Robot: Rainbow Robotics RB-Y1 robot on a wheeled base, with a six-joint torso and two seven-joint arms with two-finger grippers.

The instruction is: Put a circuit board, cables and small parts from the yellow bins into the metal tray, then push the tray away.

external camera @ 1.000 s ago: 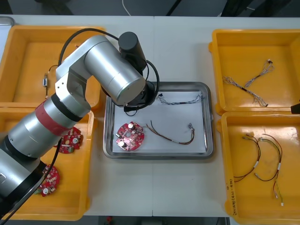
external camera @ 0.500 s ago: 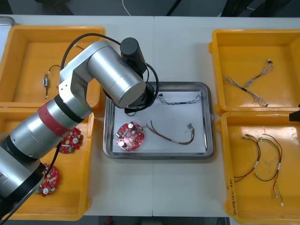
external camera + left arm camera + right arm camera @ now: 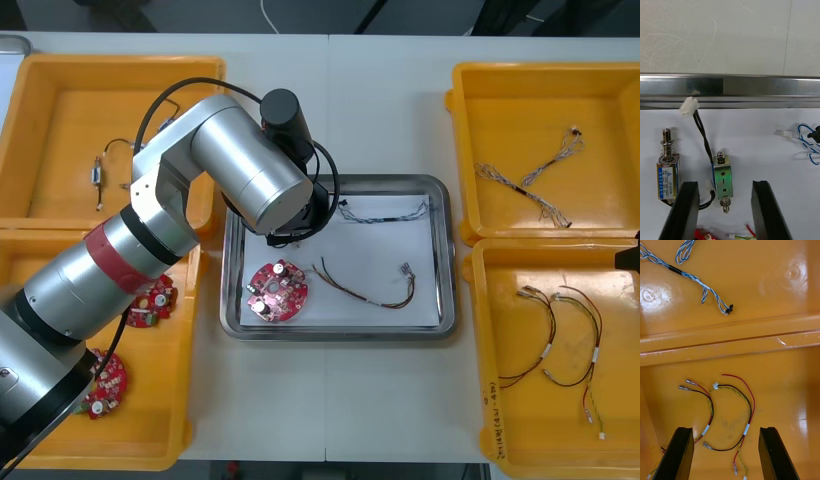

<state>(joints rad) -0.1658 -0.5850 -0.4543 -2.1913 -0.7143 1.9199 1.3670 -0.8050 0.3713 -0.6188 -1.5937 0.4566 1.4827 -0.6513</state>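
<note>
Light table point(image 3: 380, 100), left jaws released over small metal parts point(image 3: 722, 174) (seen from wrist), right jaws released above cables point(image 3: 746, 429).

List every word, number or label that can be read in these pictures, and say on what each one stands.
"JF-0530B", as well as I can tell: label on the small metal part in the metal tray, beside the open left gripper. Its smaller lines: too small to read.
Print on the rim of the near right yellow bin: too small to read.
Red circuit board in the tray: nothing readable.
</note>
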